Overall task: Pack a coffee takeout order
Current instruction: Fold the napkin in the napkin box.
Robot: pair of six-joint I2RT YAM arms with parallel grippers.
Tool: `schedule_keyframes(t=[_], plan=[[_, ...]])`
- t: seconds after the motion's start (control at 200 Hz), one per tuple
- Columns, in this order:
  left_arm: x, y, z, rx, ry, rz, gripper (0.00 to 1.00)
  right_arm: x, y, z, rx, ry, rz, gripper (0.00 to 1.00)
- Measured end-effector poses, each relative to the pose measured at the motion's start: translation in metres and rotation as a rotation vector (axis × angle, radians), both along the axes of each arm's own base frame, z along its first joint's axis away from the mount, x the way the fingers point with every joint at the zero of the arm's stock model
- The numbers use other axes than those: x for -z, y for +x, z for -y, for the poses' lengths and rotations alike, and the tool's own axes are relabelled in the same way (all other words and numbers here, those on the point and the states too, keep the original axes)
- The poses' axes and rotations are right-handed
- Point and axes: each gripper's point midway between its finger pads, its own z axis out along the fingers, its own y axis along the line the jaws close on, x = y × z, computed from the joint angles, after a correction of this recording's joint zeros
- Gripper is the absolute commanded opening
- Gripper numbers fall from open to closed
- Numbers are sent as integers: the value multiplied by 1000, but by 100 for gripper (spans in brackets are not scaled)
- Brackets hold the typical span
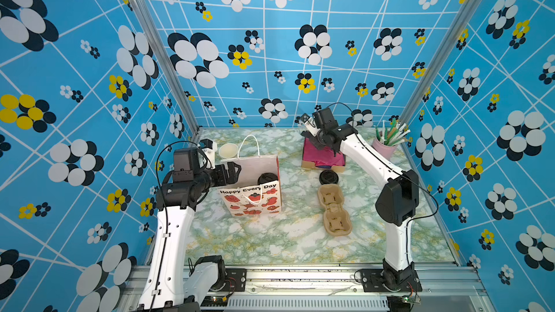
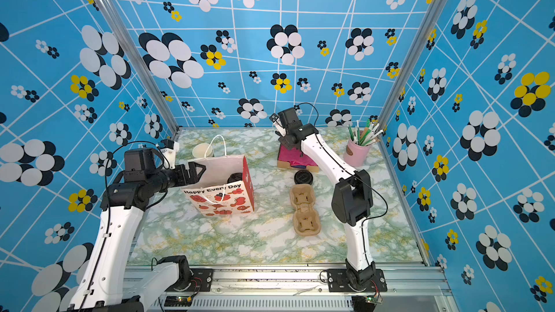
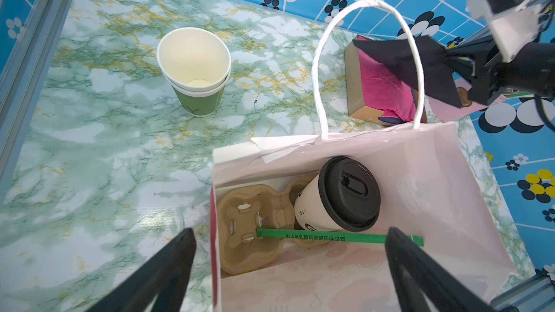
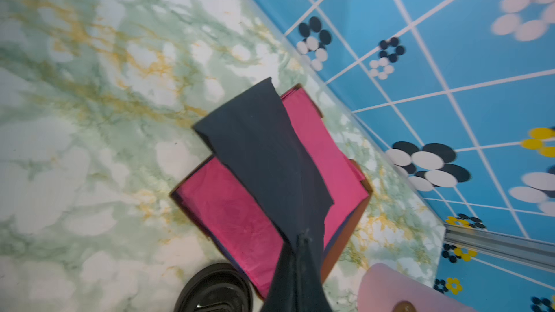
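Nearly there, I'd say. The left gripper (image 1: 236, 171) is hanging wide open, holding nothing, right at the left edge of the bag (image 3: 435, 175), with stacked green cups (image 3: 198, 100) sitting empty on the table nearby. Inside the bag I'm seeing a cardboard carrier (image 3: 249, 220), the white cup (image 3: 309, 208) sitting in it, leaning a bit, black lid (image 3: 350, 193) on, plus a green wrapped straw (image 3: 330, 237) lying across. Further right, the right gripper (image 4: 301, 243) is pinching the black napkin (image 4: 264, 157), dangling it above the box (image 3: 357, 94) of pink napkins (image 4: 228, 211). What's left, I'm guessing: getting that napkin into the bag.

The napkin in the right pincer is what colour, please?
The napkin is black, clearest in the right wrist view.
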Motion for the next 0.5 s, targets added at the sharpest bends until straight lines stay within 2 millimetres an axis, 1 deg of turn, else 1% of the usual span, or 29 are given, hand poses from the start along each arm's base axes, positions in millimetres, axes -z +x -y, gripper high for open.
schedule_keyframes(t=[0.06,0.125,0.155,0.21,0.305,0.395,0.5], plan=[[0,0,0,0,0,0,99,25,-8,-7,-25,6,-85,0],[0,0,0,0,0,0,99,48,-17,-12,-46,15,-169,0],[0,0,0,0,0,0,99,57,-21,-15,-57,19,-212,0],[0,0,0,0,0,0,99,69,-26,-21,-75,30,-272,0],[0,0,0,0,0,0,99,77,-31,-31,-107,56,-346,0],[0,0,0,0,0,0,99,76,-34,-39,-131,82,-392,0],[0,0,0,0,0,0,100,73,-41,-42,-144,97,-423,0]])
